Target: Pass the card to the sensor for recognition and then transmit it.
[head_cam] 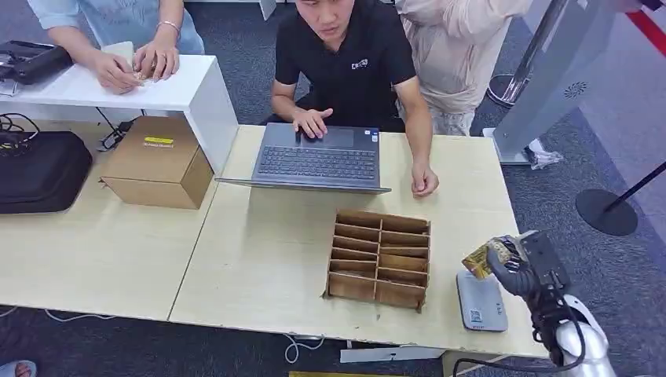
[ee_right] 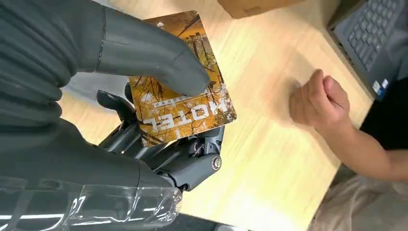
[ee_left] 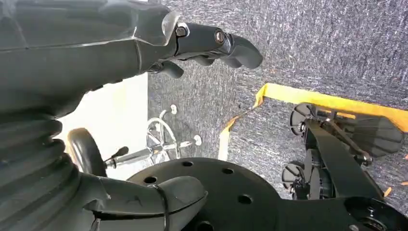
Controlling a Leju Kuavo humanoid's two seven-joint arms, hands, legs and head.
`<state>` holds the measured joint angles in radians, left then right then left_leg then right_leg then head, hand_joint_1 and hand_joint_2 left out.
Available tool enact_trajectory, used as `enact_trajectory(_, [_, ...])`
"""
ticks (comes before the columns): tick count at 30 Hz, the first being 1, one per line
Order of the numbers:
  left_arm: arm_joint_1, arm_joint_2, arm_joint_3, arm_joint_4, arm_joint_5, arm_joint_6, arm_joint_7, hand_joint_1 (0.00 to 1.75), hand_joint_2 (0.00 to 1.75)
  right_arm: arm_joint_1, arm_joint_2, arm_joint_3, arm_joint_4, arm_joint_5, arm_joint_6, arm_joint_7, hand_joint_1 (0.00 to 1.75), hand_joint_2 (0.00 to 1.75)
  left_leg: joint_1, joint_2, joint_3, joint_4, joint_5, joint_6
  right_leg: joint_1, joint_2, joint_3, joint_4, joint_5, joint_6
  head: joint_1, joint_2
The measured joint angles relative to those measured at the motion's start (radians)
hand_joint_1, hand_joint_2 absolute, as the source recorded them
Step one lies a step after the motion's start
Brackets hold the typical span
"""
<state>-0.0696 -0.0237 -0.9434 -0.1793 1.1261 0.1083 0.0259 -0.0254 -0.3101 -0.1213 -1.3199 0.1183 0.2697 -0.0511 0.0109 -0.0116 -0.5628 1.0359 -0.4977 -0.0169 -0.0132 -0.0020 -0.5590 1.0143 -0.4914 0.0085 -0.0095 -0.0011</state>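
Observation:
My right hand (head_cam: pixel 512 265) holds a yellow-orange hotel card (head_cam: pixel 477 260) above the table's right side. In the right wrist view the card (ee_right: pixel 192 113) is pinched between the thumb (ee_right: pixel 154 57) on top and the dark fingers (ee_right: pixel 187 159) underneath. A flat grey sensor pad (head_cam: pixel 481 301) lies on the table just below and in front of that hand. My left hand (ee_left: pixel 144 43) hangs over grey carpet with its fingers curled and nothing in it.
A cardboard divider tray (head_cam: pixel 379 257) sits left of the sensor. A seated person works an open laptop (head_cam: pixel 318 161), one fist (head_cam: pixel 425 181) resting on the table (head_cam: pixel 259 259) behind my right hand. A cardboard box (head_cam: pixel 157 161) and black bag (head_cam: pixel 39 169) are at the left.

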Motion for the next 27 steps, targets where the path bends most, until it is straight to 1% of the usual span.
enact_trajectory(4, [0.0,0.0,0.0,0.0,0.005,0.0,0.006,0.0,1.75,-0.002,0.007,0.017,0.04,0.003,-0.022,-0.013,1.75,1.75,0.0,0.0,0.0,0.0,0.0,0.0,0.0,0.0,0.0,0.0,0.0,0.0,0.0,0.0])
enact_trajectory(10, [0.0,0.001,0.0,0.0,0.005,0.002,0.006,0.0,1.75,-0.005,0.015,0.016,0.085,-0.003,-0.048,-0.027,1.75,1.75,0.0,0.0,0.0,0.0,0.0,0.0,0.0,0.0,0.0,0.0,0.0,0.0,0.0,0.0])
enact_trajectory(21, [0.0,0.002,-0.002,0.0,0.012,0.005,0.007,0.0,1.75,0.001,0.016,-0.045,0.104,-0.021,-0.053,-0.037,1.75,1.75,0.0,0.0,0.0,0.0,0.0,0.0,0.0,0.0,0.0,0.0,0.0,0.0,0.0,0.0])
enact_trajectory(27, [0.0,0.003,-0.007,0.0,0.01,0.0,0.007,0.0,1.75,0.018,0.016,-0.072,0.102,-0.021,-0.041,-0.036,1.75,1.75,0.0,0.0,0.0,0.0,0.0,0.0,0.0,0.0,-0.001,0.0,0.0,0.0,0.0,0.0])
